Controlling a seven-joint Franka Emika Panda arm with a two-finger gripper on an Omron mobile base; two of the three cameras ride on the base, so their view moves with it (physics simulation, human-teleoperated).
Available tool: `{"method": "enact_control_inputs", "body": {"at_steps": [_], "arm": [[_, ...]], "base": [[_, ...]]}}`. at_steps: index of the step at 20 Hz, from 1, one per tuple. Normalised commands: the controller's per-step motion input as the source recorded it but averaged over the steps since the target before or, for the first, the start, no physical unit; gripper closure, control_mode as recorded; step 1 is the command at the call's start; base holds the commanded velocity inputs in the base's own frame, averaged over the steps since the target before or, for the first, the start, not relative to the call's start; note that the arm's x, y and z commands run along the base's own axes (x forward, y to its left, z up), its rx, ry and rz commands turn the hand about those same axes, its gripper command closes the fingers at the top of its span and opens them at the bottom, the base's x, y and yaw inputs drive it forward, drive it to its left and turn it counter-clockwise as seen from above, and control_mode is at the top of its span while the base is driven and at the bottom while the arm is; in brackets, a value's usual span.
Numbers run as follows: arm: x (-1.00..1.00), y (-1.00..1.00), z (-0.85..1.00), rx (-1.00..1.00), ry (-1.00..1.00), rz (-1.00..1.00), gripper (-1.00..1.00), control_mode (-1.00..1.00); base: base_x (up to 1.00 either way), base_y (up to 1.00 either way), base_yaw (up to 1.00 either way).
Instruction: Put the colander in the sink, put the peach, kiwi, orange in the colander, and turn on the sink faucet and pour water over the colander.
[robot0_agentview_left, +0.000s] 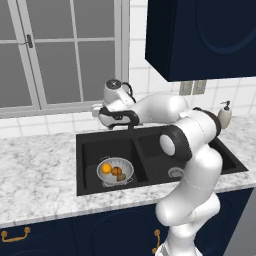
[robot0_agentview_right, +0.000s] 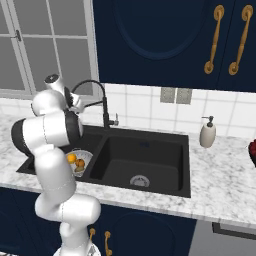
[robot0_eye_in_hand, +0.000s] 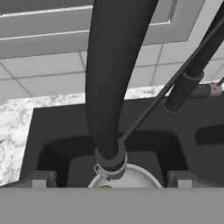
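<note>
while the colander (robot0_agentview_left: 115, 171) sits in the left basin of the sink (robot0_agentview_left: 90, 150) holding fruit, the faucet (robot0_eye_in_hand: 114, 78) spout hangs over it. the tool (robot0_eye_in_hand: 109, 180) stands spread wide either side of the spout.

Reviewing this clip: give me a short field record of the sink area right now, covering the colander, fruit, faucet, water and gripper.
colander: upright in the left basin of the sink
fruit: orange-coloured ball and two darker pieces beside it, inside the colander
sink faucet: spout swung over the left basin, nozzle above the colander
water: no stream visible
gripper: open, holding nothing, close beside the spout
soap pump bottle: on the counter, right of the sink
</note>
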Motion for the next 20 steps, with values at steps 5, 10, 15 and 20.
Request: {"method": "enact_control_inputs", "body": {"at_steps": [5,10,15,20], "arm": [[-0.51,-0.07,0.22,0.09,0.01,0.00,-1.00,-1.00],[-0.62,-0.65,0.11,0.00,0.00,0.00,-1.00,-1.00],[-0.53,-0.88,0.04,0.00,-0.02,0.07,-1.00,-1.00],[-0.29,-0.93,0.00,0.00,-0.01,0.24,-1.00,-1.00]], "base": [[0.00,0.00,0.00],[0.00,0.00,0.00],[0.00,0.00,0.00],[0.00,0.00,0.00]]}}
